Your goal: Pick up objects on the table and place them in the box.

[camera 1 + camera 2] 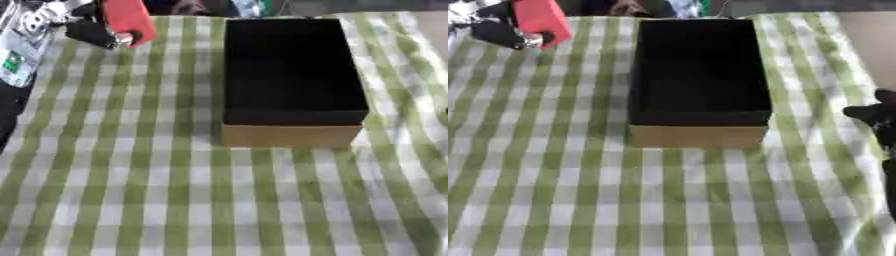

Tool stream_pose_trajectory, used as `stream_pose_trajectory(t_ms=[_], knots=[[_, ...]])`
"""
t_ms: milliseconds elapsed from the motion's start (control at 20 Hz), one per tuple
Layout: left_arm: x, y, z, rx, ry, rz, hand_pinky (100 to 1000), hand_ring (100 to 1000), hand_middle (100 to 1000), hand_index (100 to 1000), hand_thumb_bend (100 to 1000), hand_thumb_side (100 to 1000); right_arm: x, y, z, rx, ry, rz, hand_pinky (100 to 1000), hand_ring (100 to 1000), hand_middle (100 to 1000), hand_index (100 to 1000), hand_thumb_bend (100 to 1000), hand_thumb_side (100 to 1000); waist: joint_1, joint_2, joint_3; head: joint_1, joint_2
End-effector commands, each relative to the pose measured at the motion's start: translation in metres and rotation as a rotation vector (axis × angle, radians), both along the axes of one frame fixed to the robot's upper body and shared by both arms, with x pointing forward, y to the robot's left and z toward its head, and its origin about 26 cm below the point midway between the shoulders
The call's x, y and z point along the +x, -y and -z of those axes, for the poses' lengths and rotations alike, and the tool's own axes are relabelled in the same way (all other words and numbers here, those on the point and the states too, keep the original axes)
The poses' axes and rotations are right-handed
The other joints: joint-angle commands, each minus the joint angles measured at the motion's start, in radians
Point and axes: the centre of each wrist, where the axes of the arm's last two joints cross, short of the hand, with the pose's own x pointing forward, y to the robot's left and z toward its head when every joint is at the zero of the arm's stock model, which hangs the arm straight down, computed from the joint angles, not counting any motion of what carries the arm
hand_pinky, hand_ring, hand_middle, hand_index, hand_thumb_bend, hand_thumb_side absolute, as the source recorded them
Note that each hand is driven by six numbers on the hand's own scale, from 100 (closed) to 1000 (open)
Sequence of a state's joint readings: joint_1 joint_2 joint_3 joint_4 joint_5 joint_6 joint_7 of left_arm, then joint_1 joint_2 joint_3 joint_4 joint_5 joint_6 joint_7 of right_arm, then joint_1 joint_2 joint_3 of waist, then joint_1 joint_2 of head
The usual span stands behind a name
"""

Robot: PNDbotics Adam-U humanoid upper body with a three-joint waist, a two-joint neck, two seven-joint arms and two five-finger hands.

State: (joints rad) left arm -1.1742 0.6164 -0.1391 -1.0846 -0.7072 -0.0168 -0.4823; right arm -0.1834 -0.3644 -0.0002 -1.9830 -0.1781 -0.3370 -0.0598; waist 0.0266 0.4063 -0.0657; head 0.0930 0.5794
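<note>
An open box [293,132] with a black inside and a tan cardboard front wall stands on the checked cloth, right of the middle. I see nothing inside it. My left hand [94,33] is at the far left corner of the table, well left of the box, its dark fingers curled round a red object [129,20] that sticks up from it. My right hand [875,116] shows only as a dark shape at the right edge of the right eye view, beside the box's near right corner and apart from it.
A green and white checked cloth [175,200] covers the table. My left arm's silver parts and a white piece with a green label [13,62] fill the far left edge. Below them is the arm's dark forearm [7,115].
</note>
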Motion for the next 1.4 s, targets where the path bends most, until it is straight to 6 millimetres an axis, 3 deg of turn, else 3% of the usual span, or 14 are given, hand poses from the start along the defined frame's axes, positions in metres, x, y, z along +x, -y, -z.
stream_pose_trajectory(t_ms=[50,450,750,1150,1400], knots=[[-0.010,0.025,-0.020,-0.019,0.045,0.098,673,612,536,671,100,600,-0.002,0.004,-0.008,-0.010,0.020,-0.006,845,721,602,811,100,893,0.014,-0.044,-0.002,-0.003,0.012],[-0.023,0.097,-0.016,-0.051,0.051,0.306,676,601,526,663,100,616,0.001,0.002,-0.017,0.009,0.036,-0.055,841,723,606,811,100,888,0.014,-0.067,-0.019,-0.001,0.032],[-0.029,0.136,-0.003,-0.068,0.043,0.398,678,595,519,657,100,624,0.004,0.000,-0.024,0.027,0.046,-0.097,840,724,608,812,100,886,0.011,-0.076,-0.033,0.006,0.039],[-0.030,0.173,0.020,-0.055,0.042,0.415,665,580,523,653,100,619,0.006,-0.002,-0.029,0.066,0.050,-0.121,836,723,609,812,100,882,0.005,-0.079,-0.050,0.026,0.033],[-0.030,0.184,0.034,-0.031,0.039,0.394,652,580,526,654,100,610,0.006,-0.002,-0.030,0.092,0.044,-0.111,838,723,608,812,100,883,0.006,-0.077,-0.051,0.033,0.030]])
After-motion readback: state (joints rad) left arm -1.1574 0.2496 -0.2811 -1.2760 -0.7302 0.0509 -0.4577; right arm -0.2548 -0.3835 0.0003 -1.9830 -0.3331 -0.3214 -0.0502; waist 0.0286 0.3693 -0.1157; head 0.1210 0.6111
